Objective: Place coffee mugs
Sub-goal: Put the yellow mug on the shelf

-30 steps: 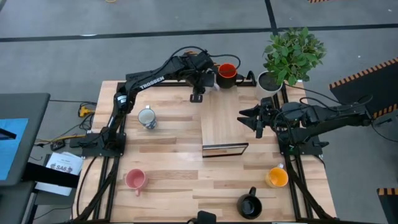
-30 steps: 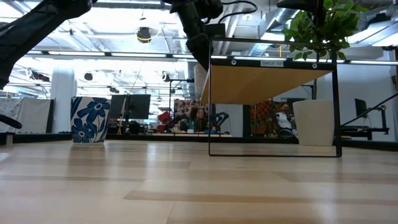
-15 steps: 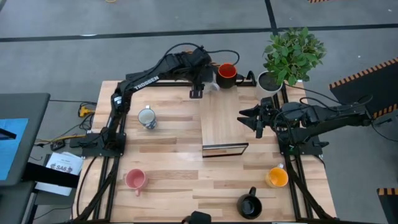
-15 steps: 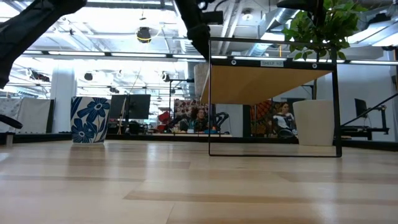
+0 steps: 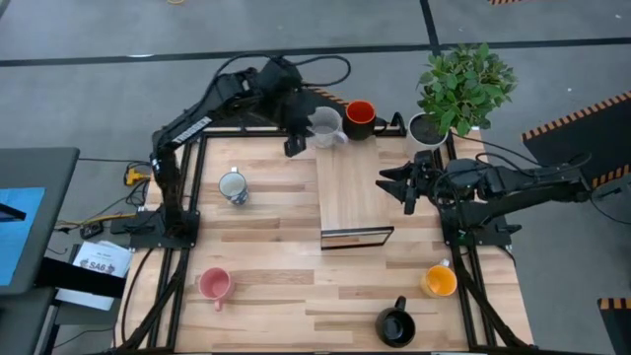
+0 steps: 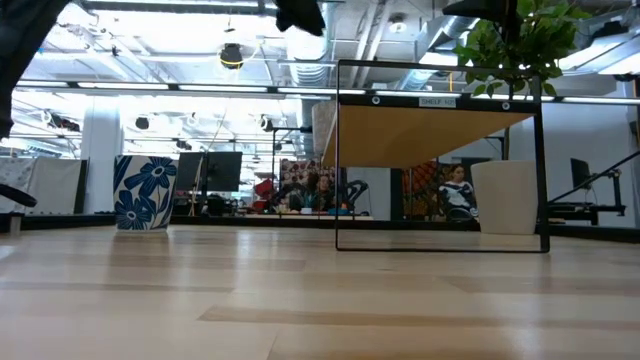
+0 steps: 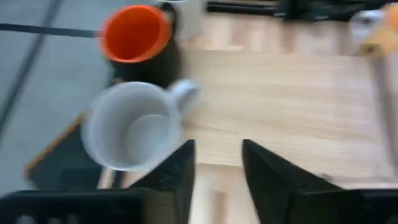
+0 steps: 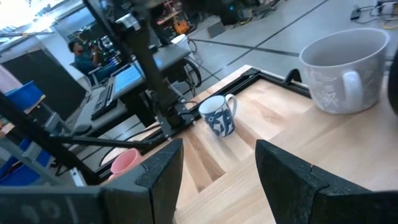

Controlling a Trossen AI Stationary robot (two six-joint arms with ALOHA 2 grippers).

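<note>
left gripper [image 5: 293, 146] backs away, fingers now apart; grey mug [image 5: 324, 126] released on shelf [image 5: 350, 187] beside red mug [image 5: 359, 117]. right gripper [image 5: 394, 186] open, waits.

Two dark jointed arms, black cables, white lettering (left arm [image 5: 197, 123]), black fingers

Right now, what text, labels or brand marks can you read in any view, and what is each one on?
"SA6", or close to it: white card left of the table, high view.
Small label on the shelf frame's top bar, low view: too small to read.
White lettering on the left arm's link, high view: too blurred to read now.
Nothing readable in either wrist view.
</note>
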